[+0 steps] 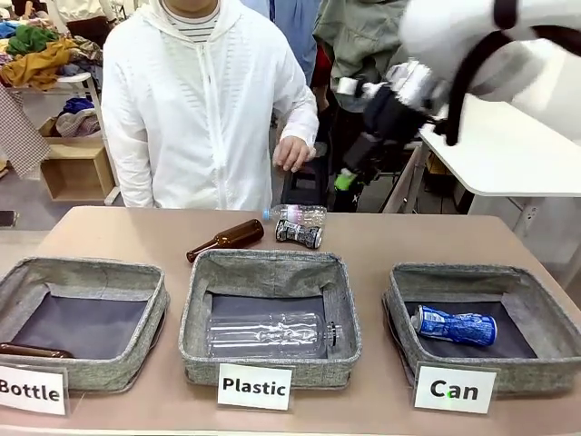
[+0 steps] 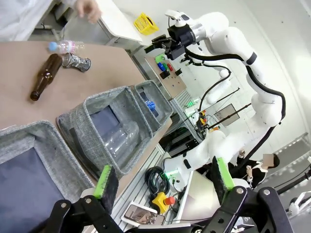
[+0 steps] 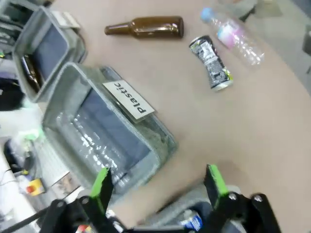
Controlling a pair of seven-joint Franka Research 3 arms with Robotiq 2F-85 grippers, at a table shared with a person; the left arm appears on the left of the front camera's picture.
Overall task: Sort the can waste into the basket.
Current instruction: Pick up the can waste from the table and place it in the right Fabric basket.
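Observation:
The blue and white crushed can [image 1: 454, 325] lies inside the basket [image 1: 413, 282] behind the "Can" card [image 1: 454, 389]; it also shows as a blue spot [image 2: 150, 104]. The black crushed can [image 1: 298, 234] lies on the table beyond the middle bin, next to a clear bottle; the wrist views show it too [image 3: 211, 63] [image 2: 77, 61]. My right gripper [image 1: 349, 184] hangs high over the far table edge, open and holding nothing [image 3: 158, 183]. My left gripper [image 2: 163, 177] is open and holds nothing, raised off the near left side of the table.
A brown glass bottle [image 1: 225, 240] and a clear plastic bottle [image 1: 300, 214] lie near the black can. The "Plastic" bin [image 1: 195, 318] holds a clear bottle; the "Bottle" bin [image 1: 154, 309] holds a brown one. A person [image 1: 209, 100] stands at the far side, hand [image 1: 292, 153] held out.

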